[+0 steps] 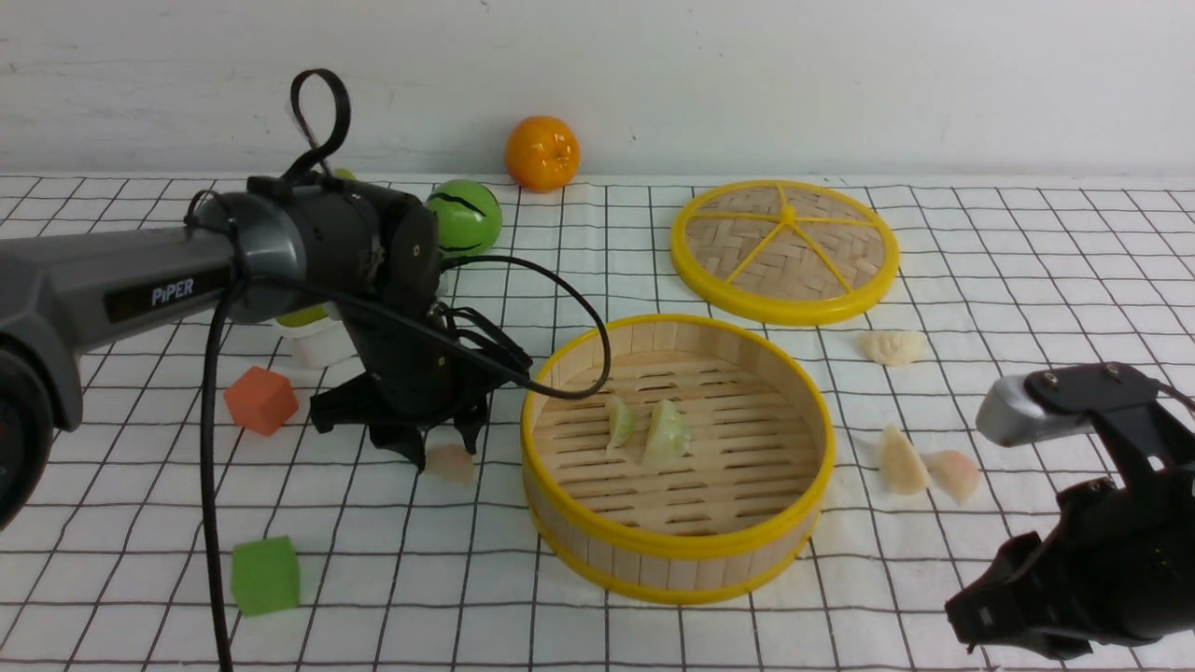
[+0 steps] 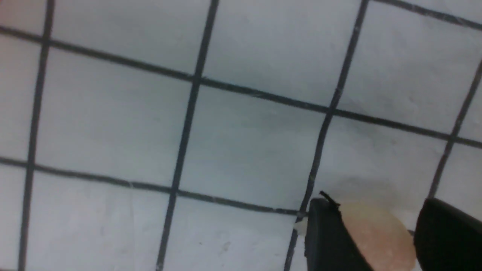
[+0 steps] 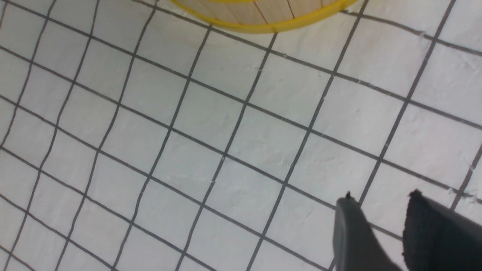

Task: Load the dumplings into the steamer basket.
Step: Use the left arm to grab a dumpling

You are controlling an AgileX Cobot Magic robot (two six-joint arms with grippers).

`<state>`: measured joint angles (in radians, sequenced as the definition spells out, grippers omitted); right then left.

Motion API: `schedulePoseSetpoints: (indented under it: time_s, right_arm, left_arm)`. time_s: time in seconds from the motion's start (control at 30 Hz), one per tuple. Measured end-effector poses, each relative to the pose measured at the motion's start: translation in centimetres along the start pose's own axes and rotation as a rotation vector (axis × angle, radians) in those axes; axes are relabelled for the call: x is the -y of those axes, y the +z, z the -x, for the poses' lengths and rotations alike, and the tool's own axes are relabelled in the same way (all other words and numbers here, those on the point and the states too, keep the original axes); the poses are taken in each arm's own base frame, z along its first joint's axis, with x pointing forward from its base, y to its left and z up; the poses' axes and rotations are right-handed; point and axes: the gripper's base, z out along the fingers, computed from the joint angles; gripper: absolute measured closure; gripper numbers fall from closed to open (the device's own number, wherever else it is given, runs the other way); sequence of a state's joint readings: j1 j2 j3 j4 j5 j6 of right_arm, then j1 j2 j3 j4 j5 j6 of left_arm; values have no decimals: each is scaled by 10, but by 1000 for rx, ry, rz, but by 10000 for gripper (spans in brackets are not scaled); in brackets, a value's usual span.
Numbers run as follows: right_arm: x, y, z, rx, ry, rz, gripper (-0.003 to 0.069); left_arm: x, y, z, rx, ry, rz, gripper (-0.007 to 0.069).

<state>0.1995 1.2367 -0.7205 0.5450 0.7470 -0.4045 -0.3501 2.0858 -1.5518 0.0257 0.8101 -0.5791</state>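
Observation:
The steamer basket stands mid-table with two greenish dumplings on its slatted floor. My left gripper is low over the cloth just left of the basket. It stands open astride a pinkish dumpling that lies on the cloth and leans against one finger. Right of the basket lie three more dumplings: one cream, one cream, one pink. At the front right my right gripper is open and empty over bare cloth, with the basket's rim ahead of it.
The flat woven lid lies behind the basket. An orange and a green ball sit at the back. An orange cube and a green cube lie at the left. The left arm's cable loops over the basket's rim.

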Motion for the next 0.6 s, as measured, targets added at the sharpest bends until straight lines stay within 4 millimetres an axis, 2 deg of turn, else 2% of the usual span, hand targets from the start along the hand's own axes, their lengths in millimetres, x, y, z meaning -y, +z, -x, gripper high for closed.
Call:
schedulePoseSetpoints:
  time_s: [0.23, 0.27, 0.3, 0.33, 0.47, 0.5, 0.6]
  right_arm:
    - [0, 0, 0, 1, 0, 0, 443]
    - [0, 0, 0, 1, 0, 0, 442]
    - [0, 0, 0, 4, 0, -2, 441]
    - [0, 0, 0, 5, 0, -2, 441]
    - [0, 0, 1, 7, 0, -3, 440]
    - [0, 0, 1, 11, 0, -5, 440]
    - [1, 0, 1, 14, 0, -6, 435]
  left_arm:
    - [2, -4, 4, 14, 252, -4, 351]
    - [3, -5, 5, 15, 274, -2, 398]
    - [4, -9, 8, 19, 300, -3, 491]
    - [5, -12, 9, 14, 306, 1, 533]
    - [6, -20, 13, 1, 217, 12, 536]
    - [7, -24, 15, -7, 166, 21, 572]
    - [7, -26, 15, -17, 143, 27, 589]
